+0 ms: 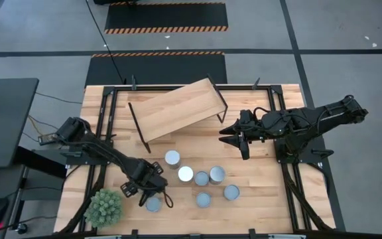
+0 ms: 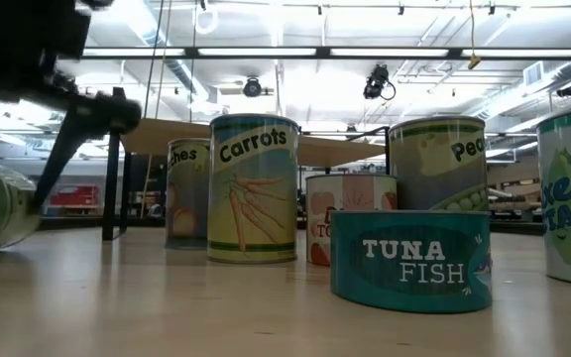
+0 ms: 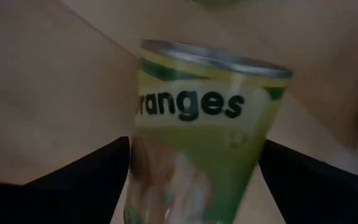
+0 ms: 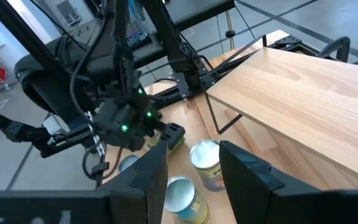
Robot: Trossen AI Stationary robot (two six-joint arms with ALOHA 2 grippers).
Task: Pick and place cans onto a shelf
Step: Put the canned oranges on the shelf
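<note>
High view: wooden counter (image 1: 257, 206) carrying a tilted light-wood shelf (image 1: 178, 108) on thin black legs toward the far side. Six cans standing upright in a loose cluster near the middle and front: one (image 1: 172, 158) nearest the shelf, one with a bright top (image 1: 186, 174), two close together (image 1: 201, 178) (image 1: 217, 174), one (image 1: 231, 192) to the right, one (image 1: 203, 200) toward the front. Left gripper (image 1: 152, 196) low at the front left, straddling a seventh can (image 1: 153, 204), just beside a spiky green plant (image 1: 105, 207). Right gripper (image 1: 239, 141) hovering right of the shelf, well apart from the cans.

Low view: "Carrots" can (image 2: 254, 188) upright in the middle, short "Tuna Fish" tin (image 2: 410, 261) in front, a peas can (image 2: 436, 164) behind it, shelf (image 2: 167, 134) in the background, dark arm parts blurred at upper left.

Left wrist view: "Oranges" can (image 3: 207, 130) between the two dark fingers (image 3: 86, 186), spread wide, no gap showing on either side.

Right wrist view: own fingers (image 4: 151, 171) parted partway with nothing between them; beyond, the shelf (image 4: 309, 93), two cans (image 4: 205, 160) (image 4: 182, 196), and the left arm's gripper (image 4: 160, 138).
</note>
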